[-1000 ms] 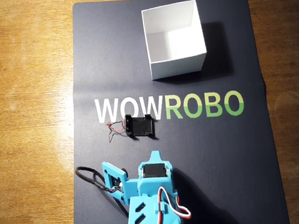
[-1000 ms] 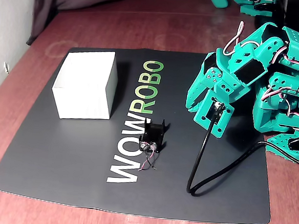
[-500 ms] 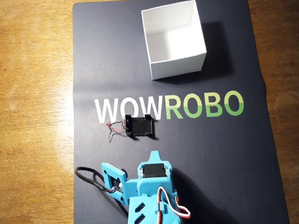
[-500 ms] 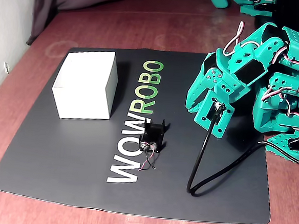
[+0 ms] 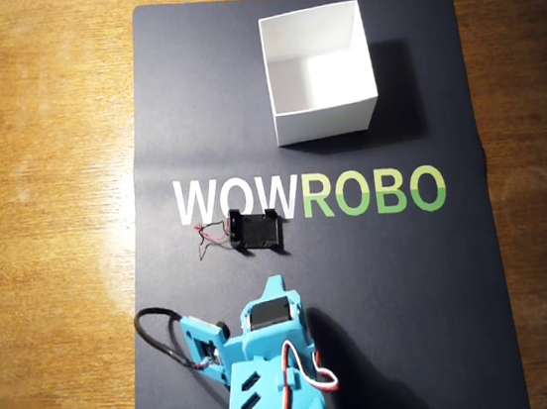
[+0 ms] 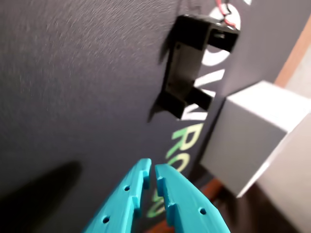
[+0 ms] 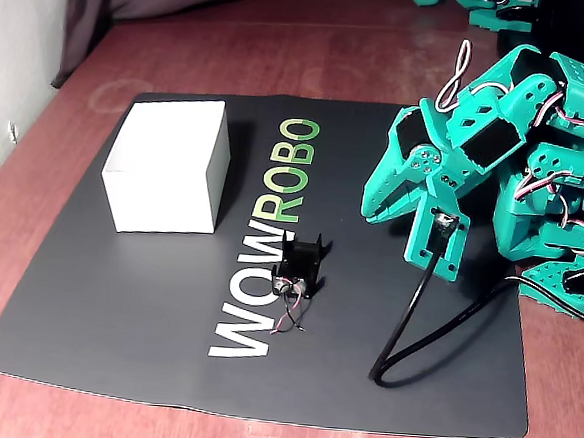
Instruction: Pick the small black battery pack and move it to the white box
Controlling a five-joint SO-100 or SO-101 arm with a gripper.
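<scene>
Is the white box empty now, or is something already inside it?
Empty. The overhead view looks straight into the box and shows only its white floor and walls. The battery pack lies on the mat, outside it.

One small black battery pack point(image 5: 256, 231) lies on one dark mat point(image 5: 412, 277), trailing thin wires point(image 5: 210, 238). One white box point(image 5: 320, 71) stands by the mat's far edge. One arm carries one tool point(image 6: 150, 171).
</scene>
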